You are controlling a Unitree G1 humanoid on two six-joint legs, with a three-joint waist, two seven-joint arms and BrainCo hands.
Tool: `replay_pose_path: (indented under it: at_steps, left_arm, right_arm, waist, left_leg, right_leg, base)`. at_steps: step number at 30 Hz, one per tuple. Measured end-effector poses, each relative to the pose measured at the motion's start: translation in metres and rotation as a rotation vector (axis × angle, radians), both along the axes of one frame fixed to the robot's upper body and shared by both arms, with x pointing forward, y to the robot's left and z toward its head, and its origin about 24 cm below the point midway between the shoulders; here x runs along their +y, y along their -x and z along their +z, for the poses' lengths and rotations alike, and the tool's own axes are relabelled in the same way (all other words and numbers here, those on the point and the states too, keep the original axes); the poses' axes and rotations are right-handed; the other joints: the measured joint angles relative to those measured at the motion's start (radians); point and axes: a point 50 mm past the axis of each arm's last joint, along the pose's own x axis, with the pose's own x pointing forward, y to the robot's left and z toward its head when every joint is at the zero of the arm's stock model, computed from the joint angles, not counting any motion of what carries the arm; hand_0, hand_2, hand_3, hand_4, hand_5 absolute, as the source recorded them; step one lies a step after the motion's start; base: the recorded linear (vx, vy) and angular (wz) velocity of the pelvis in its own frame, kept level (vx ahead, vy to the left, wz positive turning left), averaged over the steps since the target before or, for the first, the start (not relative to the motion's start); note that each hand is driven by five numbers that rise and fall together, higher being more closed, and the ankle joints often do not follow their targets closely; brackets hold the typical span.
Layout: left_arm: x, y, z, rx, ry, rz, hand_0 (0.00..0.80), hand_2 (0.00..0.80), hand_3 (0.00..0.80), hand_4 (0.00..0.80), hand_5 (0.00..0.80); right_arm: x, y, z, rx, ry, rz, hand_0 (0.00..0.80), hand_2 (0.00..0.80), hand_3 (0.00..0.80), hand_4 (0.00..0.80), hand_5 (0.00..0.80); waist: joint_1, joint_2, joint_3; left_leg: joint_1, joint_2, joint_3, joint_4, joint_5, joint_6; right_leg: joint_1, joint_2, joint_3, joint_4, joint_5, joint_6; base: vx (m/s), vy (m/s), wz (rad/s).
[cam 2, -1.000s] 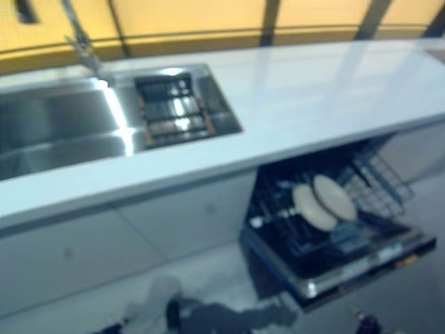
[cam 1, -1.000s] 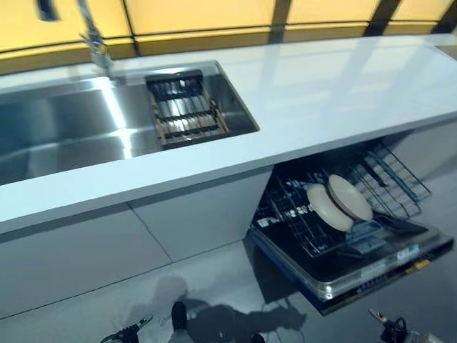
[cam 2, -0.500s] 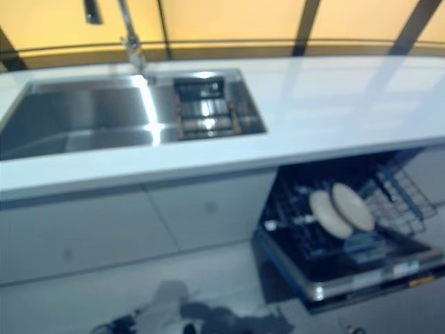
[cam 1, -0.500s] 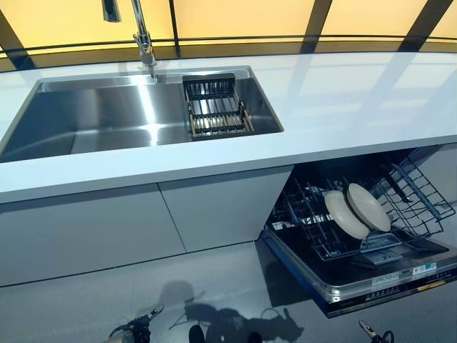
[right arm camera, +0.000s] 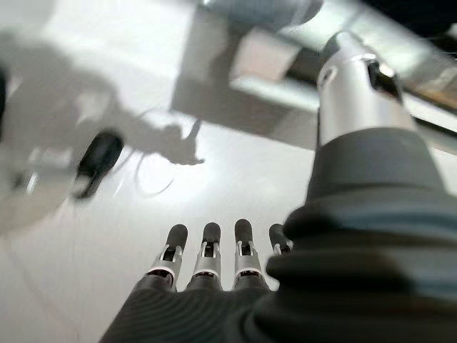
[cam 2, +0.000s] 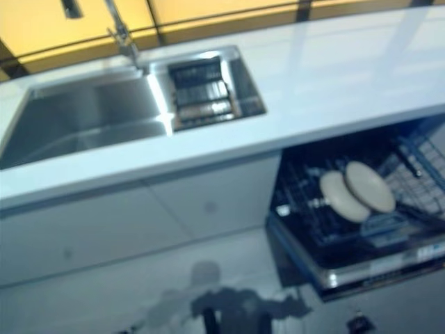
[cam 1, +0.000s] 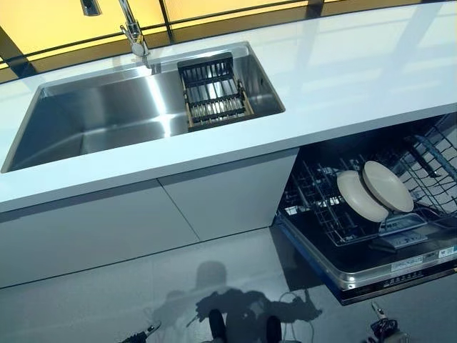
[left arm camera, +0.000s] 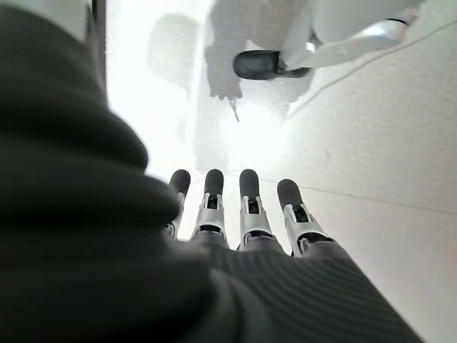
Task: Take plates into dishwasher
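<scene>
Two cream plates (cam 1: 362, 195) (cam 1: 388, 186) stand upright side by side in the lower rack (cam 1: 321, 214) of the open dishwasher, under the right part of the white counter (cam 1: 343, 64). My left hand (left arm camera: 235, 207) hangs low over the floor with straight fingers and holds nothing; its tip shows at the bottom of the left eye view (cam 1: 141, 334). My right hand (right arm camera: 214, 257) also hangs low with straight fingers and is empty, in front of the dishwasher door (cam 1: 385, 268). Both hands are far from the plates.
A steel sink (cam 1: 100, 121) is set in the counter at the left, with a dark wire drainer basket (cam 1: 213, 93) in its right end and a faucet (cam 1: 132, 32) behind. White cabinet fronts (cam 1: 143, 221) are below it. The open door juts out over the grey floor.
The camera has swung, so the whole scene has shifted in the eye views. The two plates stay in the same place in the rack. Both hands stay low.
</scene>
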Motion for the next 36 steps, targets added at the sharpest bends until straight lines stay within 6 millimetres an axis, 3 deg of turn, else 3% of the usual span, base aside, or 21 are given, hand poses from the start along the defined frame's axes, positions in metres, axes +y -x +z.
replay_pose_path:
  at_steps: [6,12,20,23,30,36]
  left_arm:
    - [-0.018,0.0,-0.005,-0.025,0.052,-0.002,0.0,0.0,0.0,0.0,0.0]
    - [-0.045,0.015,-0.015,-0.006,0.146,0.003,0.0,0.0,0.0,0.0,0.0]
    - [-0.058,0.019,-0.018,0.011,0.185,-0.016,0.0,0.0,0.0,0.0,0.0]
    - [-0.066,0.024,-0.02,0.039,0.205,-0.032,0.0,0.0,0.0,0.0,0.0]
    - [-0.067,0.037,-0.023,0.085,0.217,-0.021,0.0,0.0,0.0,0.0,0.0]
    - [-0.067,0.032,-0.022,0.071,0.211,-0.032,0.0,0.0,0.0,0.0,0.0]
  right_arm:
    - [-0.004,-0.037,0.021,-0.463,-0.096,-0.278,0.0,0.0,0.0,0.0,0.0]
    - [-0.005,-0.046,0.029,-0.721,-0.146,-0.481,0.0,0.0,0.0,0.0,0.0]
    - [-0.01,-0.047,0.034,-0.758,-0.095,-0.492,0.0,0.0,0.0,0.0,0.0]
    - [-0.016,-0.053,0.043,-0.79,-0.051,-0.471,0.0,0.0,0.0,0.0,0.0]
    - [-0.016,-0.066,0.056,-0.805,0.027,-0.37,0.0,0.0,0.0,0.0,0.0]
    - [-0.008,-0.086,0.067,-0.808,0.04,-0.27,0.0,0.0,0.0,0.0,0.0]
  waist:
    - [0.001,0.096,0.045]
    - [-0.002,0.172,0.061]
    - [-0.003,0.195,0.065]
    - [-0.002,0.224,0.065]
    - [0.024,0.217,0.071]
    - [0.029,0.166,0.066]
  left_leg:
    - [0.001,-0.004,-0.003,0.002,0.003,0.004]
    - [-0.002,-0.008,-0.033,0.012,0.009,-0.003]
    - [0.037,-0.029,-0.087,0.024,0.027,-0.016]
    - [0.037,-0.025,-0.115,0.0,0.016,-0.031]
    - [0.033,-0.032,-0.107,-0.002,0.003,-0.036]
    - [0.025,-0.035,-0.131,0.007,0.03,-0.008]
  right_leg:
    - [0.003,-0.007,-0.002,0.001,0.001,0.003]
    - [0.004,-0.015,-0.009,0.012,-0.002,0.004]
    - [0.058,-0.033,-0.027,0.012,-0.007,0.012]
    - [0.055,-0.025,-0.044,0.011,0.006,0.014]
    - [0.056,-0.043,-0.077,0.026,0.016,0.015]
    - [0.058,-0.039,-0.093,0.027,0.016,0.018]
  base:
    - [-0.018,0.042,0.01]
    - [0.045,0.08,0.01]
    - [0.087,0.085,0.08]
    - [0.029,0.055,0.12]
    - [-0.006,0.0,0.03]
    - [-0.024,-0.048,0.07]
